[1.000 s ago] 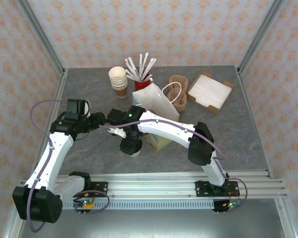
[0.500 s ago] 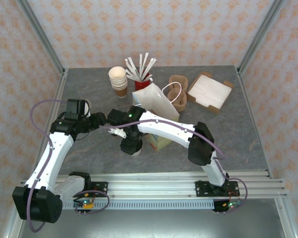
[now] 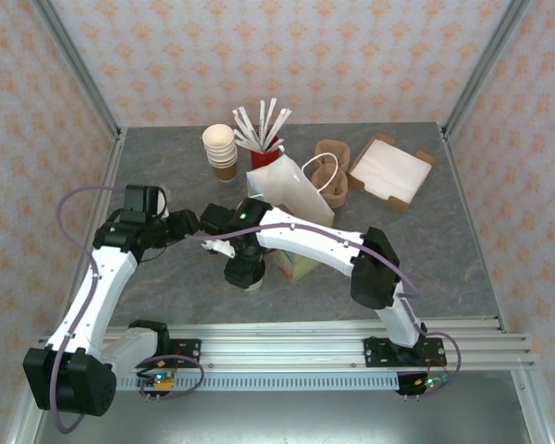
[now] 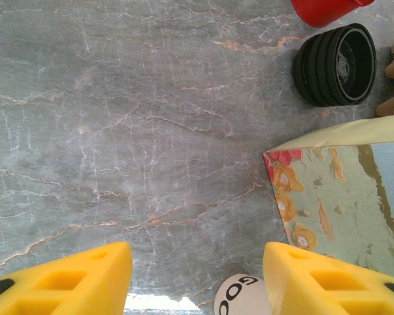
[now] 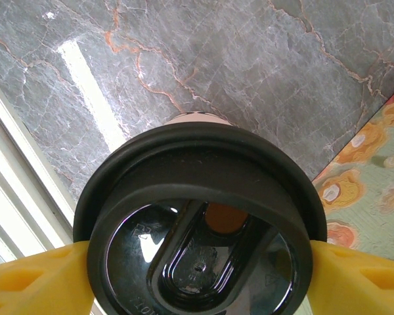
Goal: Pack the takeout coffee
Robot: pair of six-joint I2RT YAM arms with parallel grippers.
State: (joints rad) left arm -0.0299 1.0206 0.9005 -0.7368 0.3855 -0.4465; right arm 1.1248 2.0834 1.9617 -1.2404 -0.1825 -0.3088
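The takeout coffee (image 5: 198, 172), a cream cup under a round black lid, stands between my right gripper's (image 5: 200, 262) yellow fingers, which press the lid's rim on both sides. From above, that gripper (image 3: 243, 272) points down over the cup (image 3: 251, 286), just left of the white paper bag (image 3: 289, 192). The bag's floral side (image 4: 345, 203) lies at the right of the left wrist view. My left gripper (image 4: 197, 275) (image 3: 187, 225) hovers open over bare marble, left of the right arm's wrist. A white round piece with black letters (image 4: 240, 298) sits by its right finger.
A stack of loose black lids (image 4: 335, 64) lies beside a red cup (image 3: 266, 154) of stirrers. Lidless cream cups (image 3: 220, 148), a brown cup carrier (image 3: 331, 172) and a napkin tray (image 3: 388, 166) line the back. Frame posts flank the table.
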